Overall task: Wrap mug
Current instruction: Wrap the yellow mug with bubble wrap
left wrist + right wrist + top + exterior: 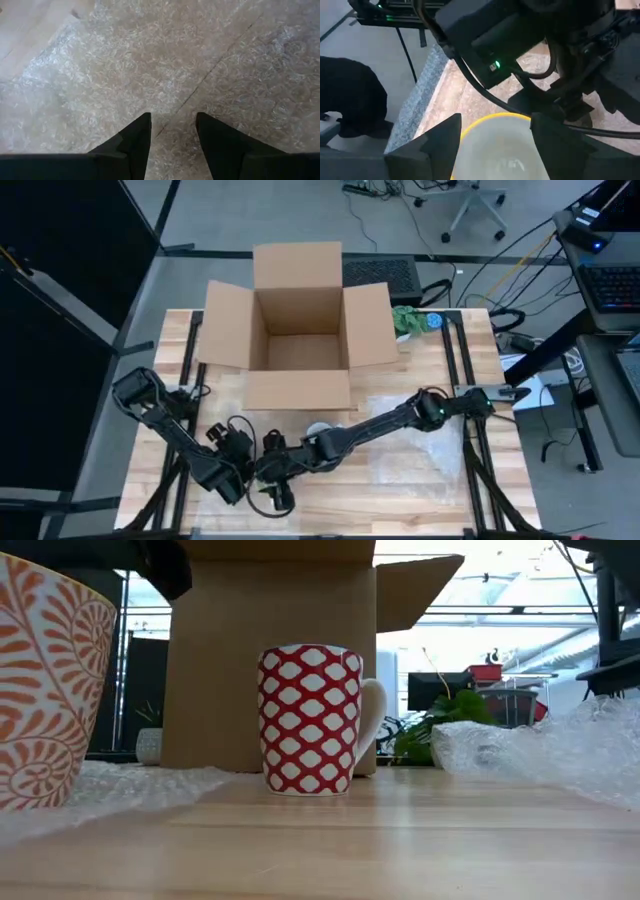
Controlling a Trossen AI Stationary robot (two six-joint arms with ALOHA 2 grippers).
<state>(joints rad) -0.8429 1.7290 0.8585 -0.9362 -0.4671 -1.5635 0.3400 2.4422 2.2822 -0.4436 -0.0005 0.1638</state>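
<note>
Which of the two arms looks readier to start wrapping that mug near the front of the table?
Probably the right: the left gripper hangs open right over the bubble wrap, while the right gripper sits open around the yellow-rimmed mug.

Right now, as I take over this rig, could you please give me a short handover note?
Left tool: open, over the bubble wrap.
Right tool: at a yellow-rimmed mug, close beside the left arm; whether it holds the mug is unclear.
A red-and-white mug and an orange-patterned mug stand unwrapped in front of the open cardboard box.
Done: wrap is laid out.
Left: no mug looks wrapped yet; roll one in the sheet.
</note>
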